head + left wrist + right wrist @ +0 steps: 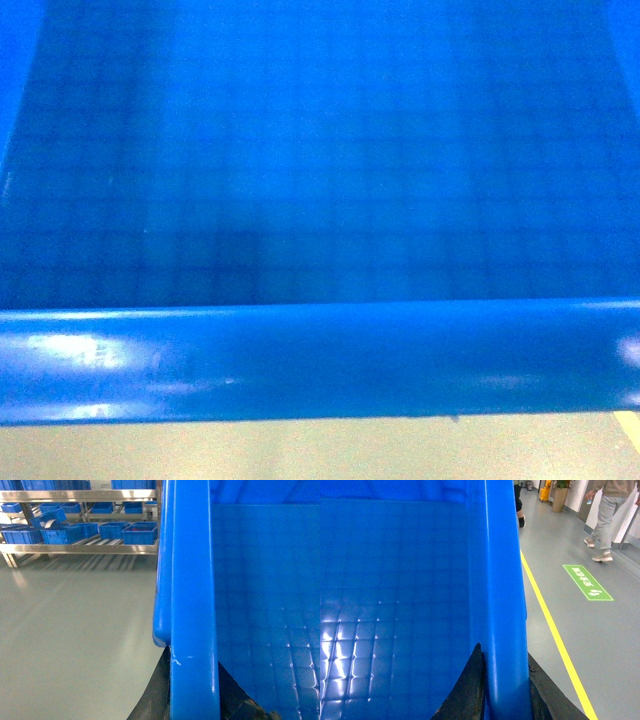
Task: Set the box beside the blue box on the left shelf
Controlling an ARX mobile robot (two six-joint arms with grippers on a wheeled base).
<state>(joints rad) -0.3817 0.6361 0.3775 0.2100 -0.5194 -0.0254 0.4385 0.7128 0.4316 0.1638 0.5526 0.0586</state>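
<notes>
- The box [320, 360] fills the head view, its rolled rim nearest and its grid floor beyond, above grey floor [300, 450].
- Left end effector [192, 700] is clamped on the box's left rim, dark fingers [155, 695] on either side.
- Right end effector [505, 695] is clamped on the right rim.
- Farther left, a metal shelf [80, 549] carries blue crates [140, 532].
- Farther right, a yellow floor line [555, 635], a green marking [587, 582] and a walking person [610, 515].
</notes>
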